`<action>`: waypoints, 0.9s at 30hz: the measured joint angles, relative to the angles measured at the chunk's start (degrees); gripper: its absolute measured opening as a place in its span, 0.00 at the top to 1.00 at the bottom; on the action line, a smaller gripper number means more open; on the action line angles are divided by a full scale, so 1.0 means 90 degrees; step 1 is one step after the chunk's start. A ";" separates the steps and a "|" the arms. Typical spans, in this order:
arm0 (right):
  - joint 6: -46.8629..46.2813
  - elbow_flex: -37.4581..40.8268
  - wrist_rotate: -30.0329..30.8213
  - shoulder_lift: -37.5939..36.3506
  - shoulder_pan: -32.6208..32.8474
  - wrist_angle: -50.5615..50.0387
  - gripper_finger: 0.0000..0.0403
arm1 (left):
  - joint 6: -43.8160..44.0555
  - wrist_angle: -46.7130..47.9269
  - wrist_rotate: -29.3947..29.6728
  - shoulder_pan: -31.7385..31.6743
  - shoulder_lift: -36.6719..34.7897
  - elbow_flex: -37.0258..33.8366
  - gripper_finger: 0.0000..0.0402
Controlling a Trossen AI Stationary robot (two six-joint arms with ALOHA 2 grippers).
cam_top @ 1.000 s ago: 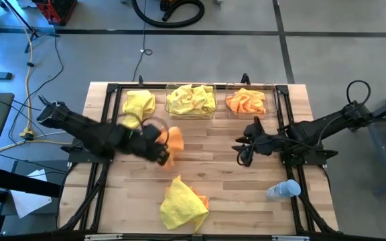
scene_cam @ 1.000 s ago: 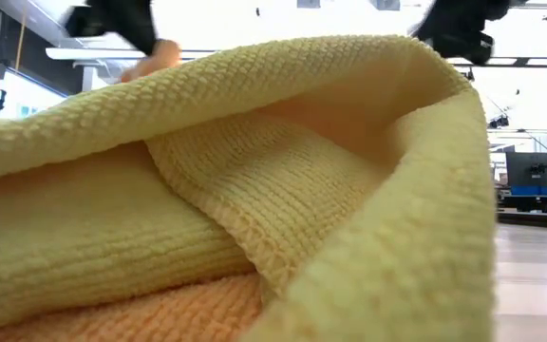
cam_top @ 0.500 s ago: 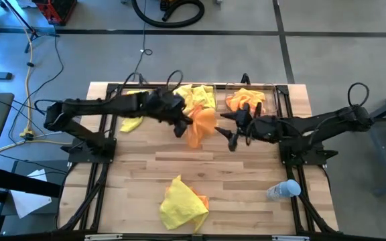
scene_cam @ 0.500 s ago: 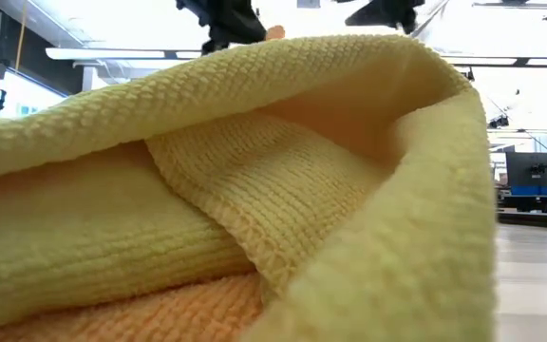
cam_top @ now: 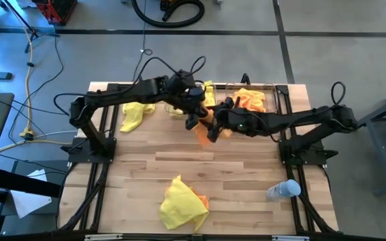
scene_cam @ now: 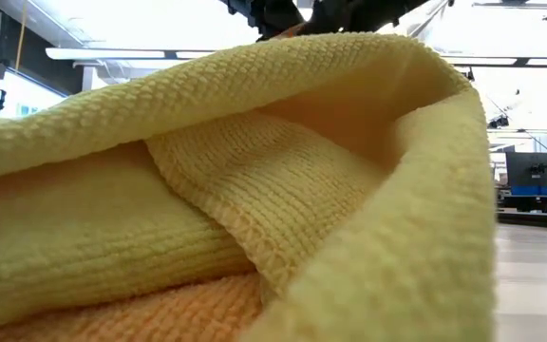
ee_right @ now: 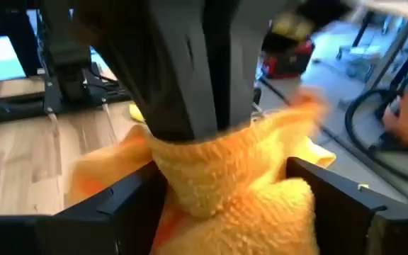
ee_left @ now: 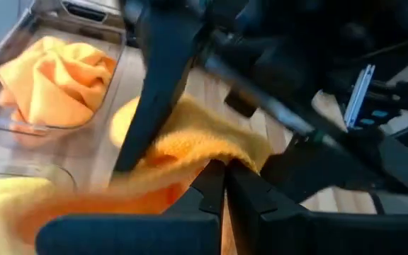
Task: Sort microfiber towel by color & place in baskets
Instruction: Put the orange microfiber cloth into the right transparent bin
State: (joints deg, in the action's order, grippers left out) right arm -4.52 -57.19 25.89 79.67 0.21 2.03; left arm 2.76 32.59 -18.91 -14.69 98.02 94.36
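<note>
Hanging between both grippers, the orange towel (cam_top: 205, 127) has been carried near the baskets (cam_top: 252, 102); the left gripper (cam_top: 194, 119) stays clamped on it, the right gripper (cam_top: 218, 125) now spread around it for handover.

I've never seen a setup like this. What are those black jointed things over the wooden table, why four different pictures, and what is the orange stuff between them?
Those are two robot arms, each ending in a two-fingered hand. One picture looks straight down on the table, one sits at table height and is mostly blocked by a yellow towel lying right in front of it, and two come from cameras on the wrists.

The left hand is shut on an orange towel, holding it up in mid-table. The right hand has its fingers spread open on either side of that same towel, as for a hand-over.

At the far edge stand two clear baskets, one with yellow towels, one with orange. A clear bottle lies nearby.
</note>
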 joint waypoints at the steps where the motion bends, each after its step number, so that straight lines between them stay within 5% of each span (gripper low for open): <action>1: -0.0113 -0.0032 0.0007 0.0044 -0.0027 -0.0136 0.31 | -0.0112 0.0058 0.0012 -0.0021 0.0021 0.0115 1.00; 5: -0.0336 -0.0198 0.0216 0.0153 -0.0039 -0.0620 0.48 | -0.0389 0.0066 0.0039 -0.0134 -0.0025 0.0285 1.00; 12: -0.0348 -0.0241 0.0270 0.0064 -0.0041 -0.0761 0.95 | -0.0618 0.0110 0.0055 -0.0290 -0.0087 0.0295 1.00; 23: -0.2616 -0.0233 0.1301 -0.0777 -0.0278 -0.2928 0.98 | -0.1216 0.0587 0.0304 -0.0357 -0.0087 0.0295 1.00; 27: -0.2727 -0.0233 0.1475 -0.1234 -0.0759 -0.3695 0.98 | -0.1267 0.0739 0.0463 -0.0482 -0.0087 0.0295 1.00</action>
State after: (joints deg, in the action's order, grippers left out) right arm -29.07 -59.29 39.16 68.56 -6.62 -31.23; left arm -8.64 39.24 -14.75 -19.03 97.23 97.01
